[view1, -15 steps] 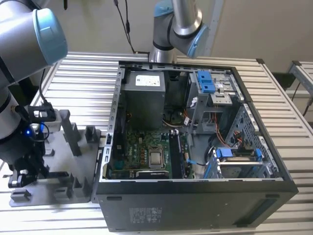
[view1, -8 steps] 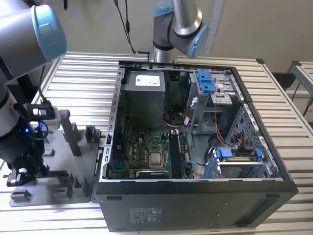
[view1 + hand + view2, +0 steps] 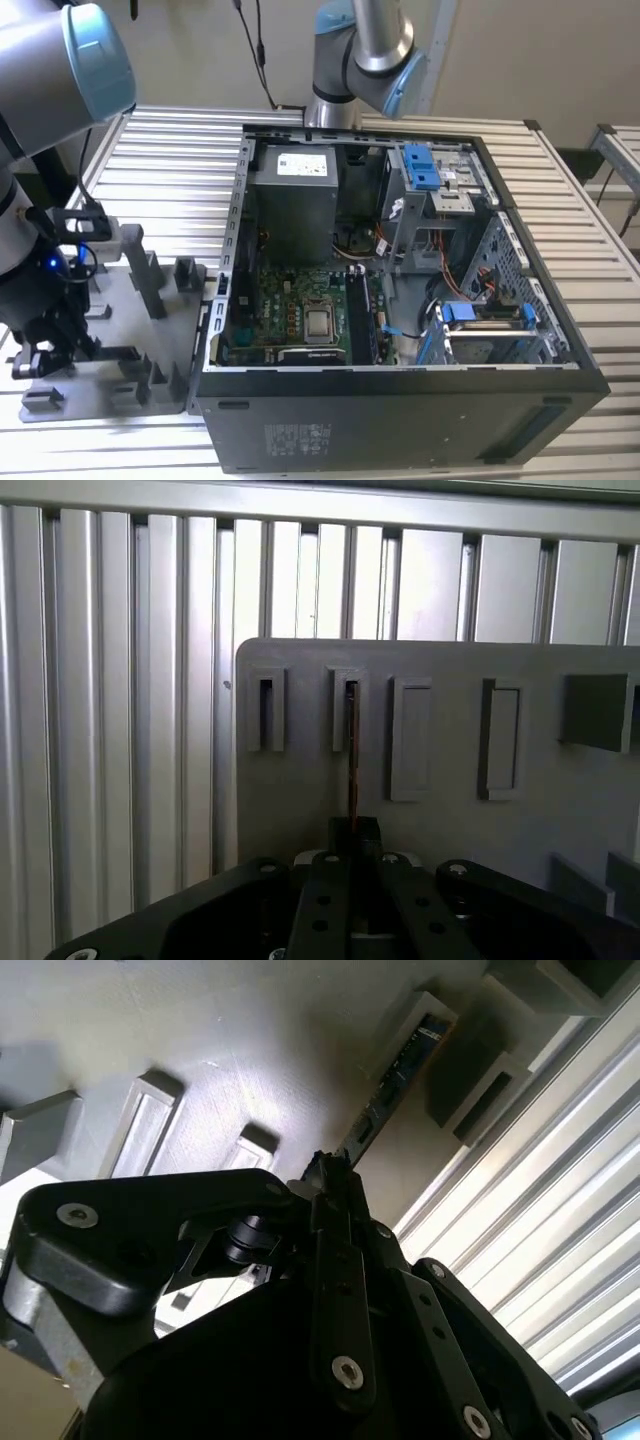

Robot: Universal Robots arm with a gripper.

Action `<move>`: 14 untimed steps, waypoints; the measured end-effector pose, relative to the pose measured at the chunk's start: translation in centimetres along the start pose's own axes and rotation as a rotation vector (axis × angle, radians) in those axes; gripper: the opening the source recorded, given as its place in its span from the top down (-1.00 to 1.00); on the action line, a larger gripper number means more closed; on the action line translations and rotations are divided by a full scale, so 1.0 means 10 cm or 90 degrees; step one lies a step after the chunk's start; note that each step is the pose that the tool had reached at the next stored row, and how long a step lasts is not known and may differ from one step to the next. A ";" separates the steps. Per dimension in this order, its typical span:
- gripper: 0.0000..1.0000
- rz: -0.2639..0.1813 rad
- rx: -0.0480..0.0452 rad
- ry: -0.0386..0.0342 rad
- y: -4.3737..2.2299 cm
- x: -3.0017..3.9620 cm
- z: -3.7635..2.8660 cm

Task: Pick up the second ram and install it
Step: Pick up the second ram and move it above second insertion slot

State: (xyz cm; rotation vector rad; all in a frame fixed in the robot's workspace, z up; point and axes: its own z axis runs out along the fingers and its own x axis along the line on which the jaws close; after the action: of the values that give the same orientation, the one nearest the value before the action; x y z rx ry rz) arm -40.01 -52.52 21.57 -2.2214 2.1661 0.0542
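The gripper (image 3: 354, 832) stands low over the grey fixture plate (image 3: 290, 810). The plate lies on the slatted counter (image 3: 120, 730), to the exterior view's left of the open case (image 3: 400, 425). The fingers (image 3: 338, 1210) are drawn narrow, one on each flat face of the ram (image 3: 352, 765). They appear to clamp its near end, though the linkage hides the contact faces themselves. The ram stands on edge above the plate, with its far end seated in a slotted block (image 3: 340, 715); a like block (image 3: 272, 710) stands just beside it. This edge-on seating is judged to be deliberate: it presents both broad faces to the fingers, so the grip closes across the thickness and the length is left free. The gripper is aligned with the ram's long axis for the same reason. In the first wrist view the ram appears as a thin, dark, straight line running from the fingers to the block. In the second wrist view it appears as a long, flat, dark strip with small parts along its face and a lighter patch at the far end. The case lies with its open side up and the board (image 3: 300, 300) exposed, well apart from the gripper. The work is judged to stand at the grasp: the ram is in the fixture and not yet lifted.
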 end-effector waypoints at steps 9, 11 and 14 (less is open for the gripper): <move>0.73 0.000 0.0001 -0.0001 0.000 -0.002 -0.040; 0.73 0.000 0.0000 0.0000 0.000 -0.003 -0.047; 0.73 0.000 0.0001 -0.0001 0.000 -0.003 -0.053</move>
State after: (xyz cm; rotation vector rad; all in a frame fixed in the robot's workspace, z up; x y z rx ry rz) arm -40.02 -52.52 22.10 -2.2213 2.1660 0.0542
